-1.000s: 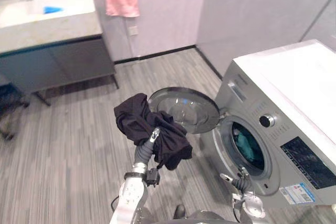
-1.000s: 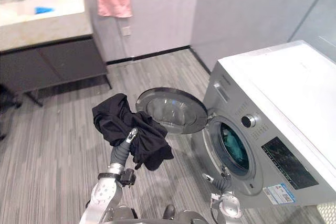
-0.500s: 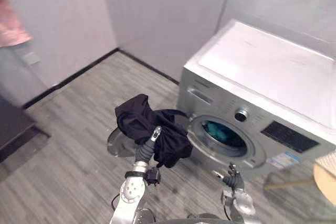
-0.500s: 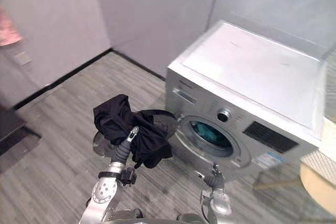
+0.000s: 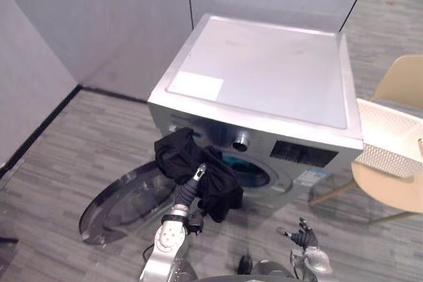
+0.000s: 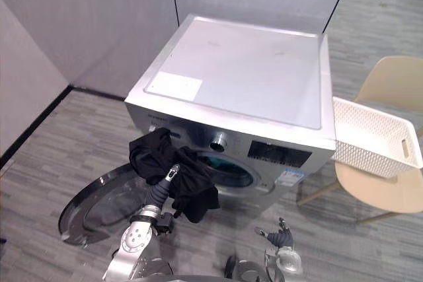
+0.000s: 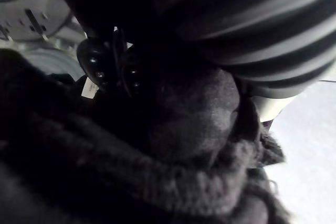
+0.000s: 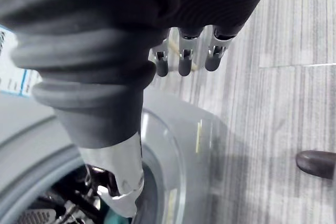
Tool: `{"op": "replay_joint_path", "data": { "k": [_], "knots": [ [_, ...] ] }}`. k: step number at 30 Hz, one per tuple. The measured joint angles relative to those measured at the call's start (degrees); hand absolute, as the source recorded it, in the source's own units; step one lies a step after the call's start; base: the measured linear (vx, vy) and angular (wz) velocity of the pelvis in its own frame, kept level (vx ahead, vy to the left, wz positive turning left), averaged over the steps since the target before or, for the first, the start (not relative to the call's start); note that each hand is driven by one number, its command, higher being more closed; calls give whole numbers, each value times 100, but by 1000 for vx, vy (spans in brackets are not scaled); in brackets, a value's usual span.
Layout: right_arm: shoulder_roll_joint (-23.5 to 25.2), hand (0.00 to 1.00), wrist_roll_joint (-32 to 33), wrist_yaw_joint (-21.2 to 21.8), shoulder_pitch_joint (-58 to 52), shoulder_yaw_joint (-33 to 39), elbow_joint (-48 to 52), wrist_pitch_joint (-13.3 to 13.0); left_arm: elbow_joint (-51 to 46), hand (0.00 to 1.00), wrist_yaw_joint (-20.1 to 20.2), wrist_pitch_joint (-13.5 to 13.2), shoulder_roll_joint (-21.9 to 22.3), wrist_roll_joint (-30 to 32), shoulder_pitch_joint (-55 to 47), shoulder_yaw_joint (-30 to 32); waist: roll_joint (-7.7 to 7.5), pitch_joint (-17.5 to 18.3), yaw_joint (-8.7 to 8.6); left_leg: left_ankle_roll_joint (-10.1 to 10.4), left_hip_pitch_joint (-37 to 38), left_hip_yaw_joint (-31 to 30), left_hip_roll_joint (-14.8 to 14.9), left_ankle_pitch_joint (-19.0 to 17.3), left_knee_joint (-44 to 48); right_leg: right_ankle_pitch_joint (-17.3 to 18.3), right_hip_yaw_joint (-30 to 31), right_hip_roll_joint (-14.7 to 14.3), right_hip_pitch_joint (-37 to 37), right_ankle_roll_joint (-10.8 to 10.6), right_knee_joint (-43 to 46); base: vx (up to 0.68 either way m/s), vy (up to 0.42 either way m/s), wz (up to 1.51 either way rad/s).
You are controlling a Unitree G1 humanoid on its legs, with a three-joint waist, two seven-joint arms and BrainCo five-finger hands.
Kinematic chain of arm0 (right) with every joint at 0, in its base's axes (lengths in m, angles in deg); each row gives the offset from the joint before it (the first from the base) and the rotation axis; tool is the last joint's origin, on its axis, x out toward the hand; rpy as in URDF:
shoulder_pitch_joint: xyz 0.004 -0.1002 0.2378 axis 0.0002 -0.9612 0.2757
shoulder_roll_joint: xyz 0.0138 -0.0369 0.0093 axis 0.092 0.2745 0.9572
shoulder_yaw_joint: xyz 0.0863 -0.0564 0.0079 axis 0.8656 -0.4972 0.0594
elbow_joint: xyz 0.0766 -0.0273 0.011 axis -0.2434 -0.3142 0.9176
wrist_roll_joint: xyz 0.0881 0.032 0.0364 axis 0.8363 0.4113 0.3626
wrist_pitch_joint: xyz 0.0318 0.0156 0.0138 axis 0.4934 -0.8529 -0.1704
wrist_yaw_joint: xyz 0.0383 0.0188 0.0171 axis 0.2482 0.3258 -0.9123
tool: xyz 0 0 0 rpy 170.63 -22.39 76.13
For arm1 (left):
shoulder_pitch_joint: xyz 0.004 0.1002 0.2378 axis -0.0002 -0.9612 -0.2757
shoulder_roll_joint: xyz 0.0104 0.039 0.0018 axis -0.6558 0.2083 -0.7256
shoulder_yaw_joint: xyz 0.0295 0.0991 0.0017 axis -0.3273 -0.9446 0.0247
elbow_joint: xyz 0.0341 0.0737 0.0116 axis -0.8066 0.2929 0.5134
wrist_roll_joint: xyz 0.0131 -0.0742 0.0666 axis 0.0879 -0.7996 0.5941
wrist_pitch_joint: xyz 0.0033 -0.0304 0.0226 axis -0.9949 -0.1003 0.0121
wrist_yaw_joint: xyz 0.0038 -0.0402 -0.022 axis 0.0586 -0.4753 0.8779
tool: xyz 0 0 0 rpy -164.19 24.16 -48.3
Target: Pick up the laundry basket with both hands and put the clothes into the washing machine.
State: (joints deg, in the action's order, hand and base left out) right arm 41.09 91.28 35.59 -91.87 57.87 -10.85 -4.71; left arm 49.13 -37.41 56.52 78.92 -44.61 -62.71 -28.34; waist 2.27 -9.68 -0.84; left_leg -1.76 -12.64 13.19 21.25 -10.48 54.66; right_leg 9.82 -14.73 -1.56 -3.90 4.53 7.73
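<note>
My left hand (image 5: 188,191) is raised in front of the washing machine (image 5: 264,70), shut on a bundled black garment (image 5: 192,163) that drapes over its fingers. The left wrist view shows the same black garment (image 7: 157,171) pressed round the dark fingertips (image 7: 97,66). The bundle hangs just before the round drum opening (image 6: 230,171), where teal cloth lies inside. The machine's door (image 5: 125,199) is swung open to the left, low over the floor. My right hand (image 5: 303,234) hangs low at the machine's right front, open, with relaxed fingers (image 8: 184,59) and nothing in it. The white laundry basket (image 6: 370,138) rests on a chair.
A beige chair (image 5: 396,90) stands right of the machine and carries the basket. Grey walls close in behind the machine and on the left. Grey plank floor (image 5: 59,156) spreads left of the open door and in front of the machine.
The camera has swung right: the sink and pink towel are gone, the machine is now centred, and the chair with the basket has come into sight. My left hand keeps the black garment.
</note>
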Motion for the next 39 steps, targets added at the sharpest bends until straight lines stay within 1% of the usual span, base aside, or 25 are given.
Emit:
{"op": "replay_joint_path", "data": {
  "k": [1,2,3,4,5,6,9,10,11,12,16,21,24,25,26,27,28,29,31,33,34,35,36,38,39],
  "knots": [
    [-42,0,10,-59,35,5,-1,0,-3,100,37,0,-2,-16,7,-3,-33,-11,22,0,-168,-70,-246,-116,-87,25,103,77,-35,-31,-8,218,78,-50],
    [-60,0,46,-80,75,72,-6,0,-4,100,74,2,-12,-27,5,-2,-84,-38,33,107,-360,-257,-701,-265,-606,1,223,208,-72,-129,-33,234,91,-45],
    [-60,0,49,-84,77,84,-6,-1,-6,100,78,5,-20,-27,4,-2,-108,-53,41,116,-379,-343,-896,-269,-979,-15,265,265,-93,-181,-39,305,135,-38],
    [-62,0,50,-85,78,89,-20,-1,-5,100,80,12,-25,-26,4,-1,-114,-54,49,152,-378,-564,-1201,-247,-1667,-21,317,337,-94,-238,-59,248,148,-42],
    [-119,0,48,-89,71,178,-84,-4,-7,100,79,38,-11,-24,-1,0,-16,-13,68,468,-99,-1056,-1580,240,-3284,-11,410,341,-88,-390,-70,301,202,-38],
    [10,0,48,-97,132,230,-227,-2,40,100,79,56,-63,-19,81,12,-96,-36,62,264,35,-1011,-1718,434,-3481,-10,458,428,-148,-516,-97,250,147,-25],
    [193,0,44,-94,99,337,-228,0,34,100,79,71,-282,-12,140,-21,-277,-31,21,222,165,-977,-1909,475,-3667,-98,415,641,-177,-650,-95,205,97,7],
    [207,0,44,-89,105,335,-222,0,34,100,78,74,-344,-13,113,-33,-293,-25,56,222,213,-934,-1932,475,-3684,-134,439,677,-200,-701,-81,214,135,-13],
    [207,0,45,-84,131,335,-204,-2,34,100,77,76,-394,-13,67,-31,-294,-25,153,222,348,-827,-1933,475,-3773,-184,508,711,-214,-772,-45,112,74,-26],
    [208,0,49,-78,144,334,-190,-4,34,100,77,76,-420,-13,40,-29,-296,-23,195,222,433,-793,-1934,475,-3846,-193,554,725,-214,-784,-22,104,77,-28],
    [199,0,50,-67,222,334,-169,-47,44,100,60,78,-466,-14,-140,34,-288,-11,179,188,776,-655,-1928,499,-4190,-195,724,759,-275,-788,-18,24,23,-23],
    [171,0,106,-73,133,368,-172,-46,203,100,-58,88,-405,-23,-150,102,-232,22,152,147,859,-553,-1921,624,-4444,-193,777,749,-263,-790,-155,-70,-43,-19],
    [175,0,117,-79,48,365,-142,-51,299,100,-126,114,-199,-32,-137,350,-221,9,146,149,584,-531,-1891,551,-4139,16,842,762,-4,-777,117,-141,-15,-8],
    [173,0,154,-99,45,366,-106,-50,284,100,-189,114,-141,-39,-121,437,-210,-43,145,174,349,-528,-1834,428,-3854,148,834,748,177,-747,350,-196,-14,6],
    [181,0,228,-134,53,341,43,-50,218,100,-272,116,-57,-70,-61,626,-148,-212,156,178,-54,-557,-1670,224,-3251,363,834,668,551,-699,914,-228,-10,2],
    [187,0,231,-163,67,308,122,-47,165,100,-308,121,-34,-84,-63,718,-141,-277,159,207,-225,-574,-1605,141,-3001,469,833,652,741,-691,1198,-265,-2,-2],
    [192,0,259,-181,75,261,304,-53,66,100,-361,121,4,-97,-60,777,-158,-361,164,226,-510,-605,-1541,-14,-2634,660,837,641,1061,-669,1665,-341,-7,4],
    [182,0,304,-200,83,196,584,-55,-93,100,-473,123,26,-142,-25,943,-212,-475,163,223,-1022,-668,-1500,-196,-2073,987,839,677,1661,-648,2461,-334,-11,7],
    [191,0,345,-237,138,191,881,-59,-229,100,-598,123,44,-252,23,1095,-264,-645,167,218,-1507,-638,-1405,-361,-1588,1284,841,718,2197,-645,3100,-247,-17,7],
    [197,0,366,-324,225,155,1105,-61,-273,100,-697,124,88,-271,98,1176,-329,-844,176,292,-1715,-535,-1381,-414,-1442,1400,873,814,2523,-618,3404,-228,8,3],
    [236,0,436,-366,243,109,1290,-67,-339,100,-760,123,97,-328,121,1182,-333,-878,194,357,-2031,-432,-1212,-546,-847,1435,875,852,2851,-573,3634,-208,34,-29],
    [226,0,460,-427,261,78,1611,-77,-446,100,-821,110,215,-366,138,1174,-283,-898,235,275,-2100,-434,-1026,-978,-544,1560,877,853,3227,-621,4106,-117,34,-35],
    [279,0,466,-449,306,76,1729,-94,-459,100,-827,107,221,-371,235,1173,-329,-959,232,292,-2271,-409,-1017,-1031,-317,1613,899,887,3420,-608,4361,-102,19,-41],
    [368,0,504,-554,426,36,2082,-128,-458,100,-902,107,287,-376,575,1082,-324,-1045,201,167,-2962,-362,-889,-1269,421,1802,1066,891,4181,-610,5145,-88,8,-26],
    [394,0,514,-590,456,41,2140,-130,-458,100,-924,107,310,-376,661,1065,-315,-1054,180,147,-3139,-350,-849,-1325,595,1852,1107,886,4378,-623,5326,-63,17,-29]
  ]
}}
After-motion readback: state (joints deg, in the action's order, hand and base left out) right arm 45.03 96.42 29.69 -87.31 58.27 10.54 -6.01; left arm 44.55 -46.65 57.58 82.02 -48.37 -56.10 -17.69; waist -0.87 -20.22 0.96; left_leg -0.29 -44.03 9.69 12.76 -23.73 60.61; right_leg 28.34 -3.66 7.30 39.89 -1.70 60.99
